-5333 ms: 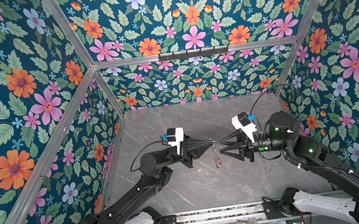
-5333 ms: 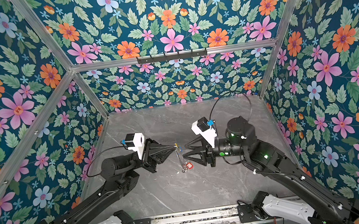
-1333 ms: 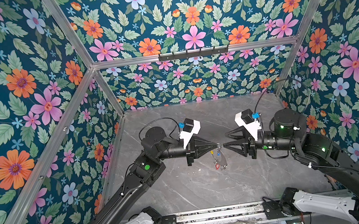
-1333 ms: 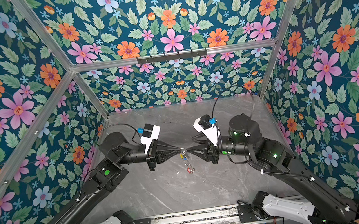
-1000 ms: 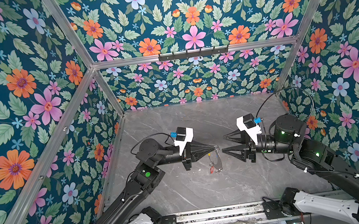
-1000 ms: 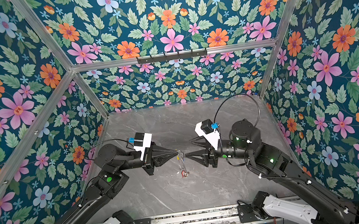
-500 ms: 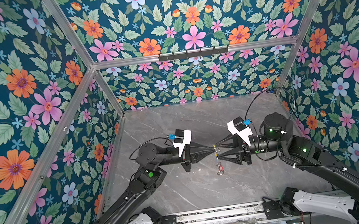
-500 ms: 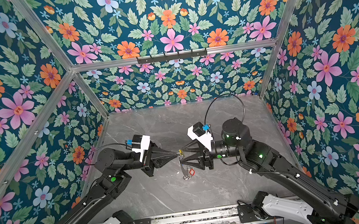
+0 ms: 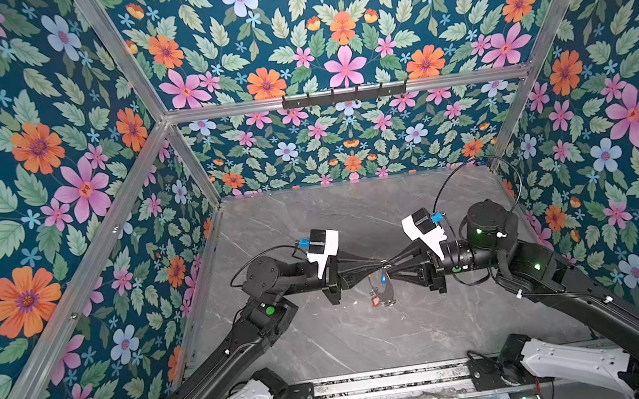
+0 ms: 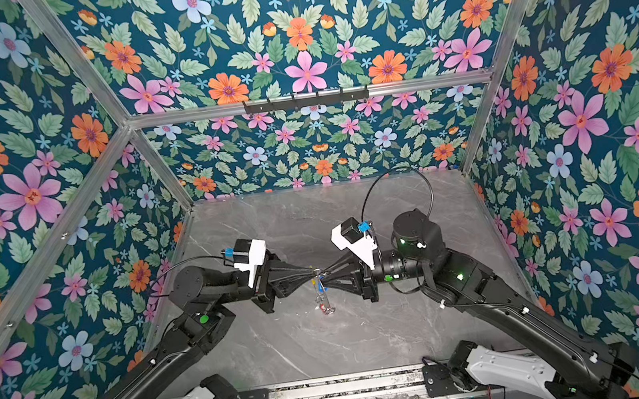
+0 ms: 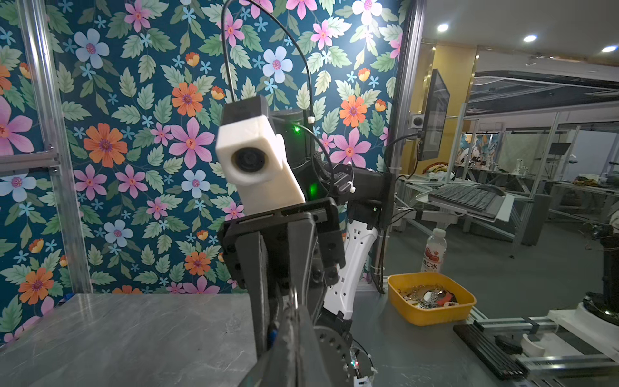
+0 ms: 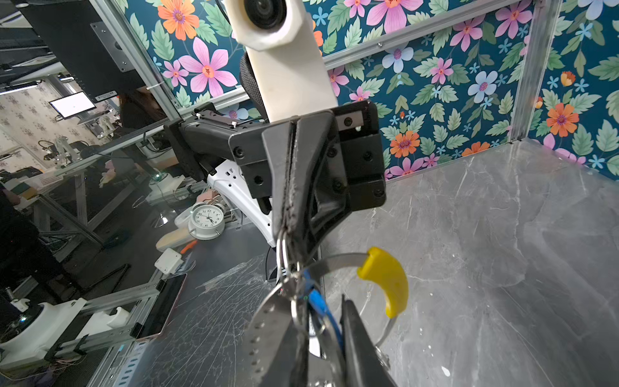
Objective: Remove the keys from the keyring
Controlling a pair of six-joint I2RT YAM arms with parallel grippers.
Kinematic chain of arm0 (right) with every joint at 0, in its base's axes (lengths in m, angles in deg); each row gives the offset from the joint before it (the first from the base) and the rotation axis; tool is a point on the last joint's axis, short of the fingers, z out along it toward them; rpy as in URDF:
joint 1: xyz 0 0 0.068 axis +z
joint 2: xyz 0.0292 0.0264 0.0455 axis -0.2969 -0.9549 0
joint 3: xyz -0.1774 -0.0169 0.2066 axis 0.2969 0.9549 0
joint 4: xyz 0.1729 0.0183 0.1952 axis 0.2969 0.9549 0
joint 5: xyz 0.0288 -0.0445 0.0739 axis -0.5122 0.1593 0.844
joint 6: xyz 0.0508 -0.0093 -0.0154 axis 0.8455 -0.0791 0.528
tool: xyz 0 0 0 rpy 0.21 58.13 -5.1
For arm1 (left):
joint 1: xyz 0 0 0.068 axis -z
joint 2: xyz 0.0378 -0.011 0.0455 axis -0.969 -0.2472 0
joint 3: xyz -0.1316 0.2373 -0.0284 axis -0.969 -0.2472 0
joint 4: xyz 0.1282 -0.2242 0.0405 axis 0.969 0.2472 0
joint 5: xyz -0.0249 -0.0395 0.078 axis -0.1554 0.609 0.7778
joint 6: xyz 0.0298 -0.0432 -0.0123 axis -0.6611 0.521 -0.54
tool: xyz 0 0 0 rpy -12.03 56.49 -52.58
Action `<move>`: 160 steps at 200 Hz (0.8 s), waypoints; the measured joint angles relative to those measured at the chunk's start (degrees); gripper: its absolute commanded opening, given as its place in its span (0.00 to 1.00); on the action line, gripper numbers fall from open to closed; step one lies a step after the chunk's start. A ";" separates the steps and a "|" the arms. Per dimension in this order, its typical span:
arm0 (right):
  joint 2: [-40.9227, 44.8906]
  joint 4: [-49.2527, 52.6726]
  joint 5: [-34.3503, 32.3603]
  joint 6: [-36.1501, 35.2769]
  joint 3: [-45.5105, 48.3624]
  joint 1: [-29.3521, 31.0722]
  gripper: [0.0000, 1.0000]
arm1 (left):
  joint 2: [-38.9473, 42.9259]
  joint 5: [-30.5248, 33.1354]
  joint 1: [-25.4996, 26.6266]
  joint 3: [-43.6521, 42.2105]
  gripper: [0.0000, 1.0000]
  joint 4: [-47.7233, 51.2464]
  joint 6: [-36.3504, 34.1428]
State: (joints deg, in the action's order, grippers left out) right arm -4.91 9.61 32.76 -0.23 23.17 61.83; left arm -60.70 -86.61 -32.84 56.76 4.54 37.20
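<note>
**Both arms meet tip to tip above the middle of the grey, marble-veined surface point(image 9: 327, 333).** Your left gripper point(image 12: 286, 231) has its black wedge-shaped jaws clenched on a thin silver split ring of the keyring point(image 12: 338, 261). The keyring is a flat grey hoop with one glossy yellow arc, and it hangs just under the tips. Your right gripper point(image 9: 392, 261) brackets the blue-tagged key point(image 12: 318, 298) and its wire rings; you cannot tell whether those jaws pinch. The red-tagged key point(image 9: 374, 301) dangles lowest. Any lettering on the tags is too small to read.
</note>
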 measured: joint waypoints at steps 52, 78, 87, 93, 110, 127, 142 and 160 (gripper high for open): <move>0.11 0.02 -0.66 0.48 0.15 0.00 0.00 | 0.04 2.03 0.00 -0.66 0.00 -1.20 0.20; -0.39 0.02 -0.63 0.48 -0.17 0.00 0.00 | -0.04 3.10 0.00 -1.73 0.00 -3.58 1.31; -0.68 0.02 -0.50 0.48 -0.35 0.00 0.00 | -0.22 3.48 0.00 -2.19 0.00 -4.90 1.66; -0.90 0.04 -0.42 0.48 -0.46 0.00 0.00 | -0.35 3.54 0.00 -2.45 0.00 -5.64 2.16; -1.44 0.15 -0.17 0.48 -0.66 0.00 0.00 | -0.79 4.02 0.00 -3.21 0.00 -7.93 3.17; -1.86 0.28 0.02 0.48 -0.79 0.00 0.00 | -1.36 4.44 0.00 -3.85 0.00 -10.51 4.44; -2.27 0.28 0.20 0.66 -0.90 0.00 0.00 | -1.79 4.72 0.00 -4.15 0.00 -12.24 5.70; -2.73 0.26 0.44 0.68 -0.92 0.02 0.00 | -2.14 4.79 -0.02 -4.37 0.00 -13.38 6.05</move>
State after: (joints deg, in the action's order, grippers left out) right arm -7.65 9.87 33.20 0.45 22.25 61.85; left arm -62.84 -81.83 -32.86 52.39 -8.83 43.25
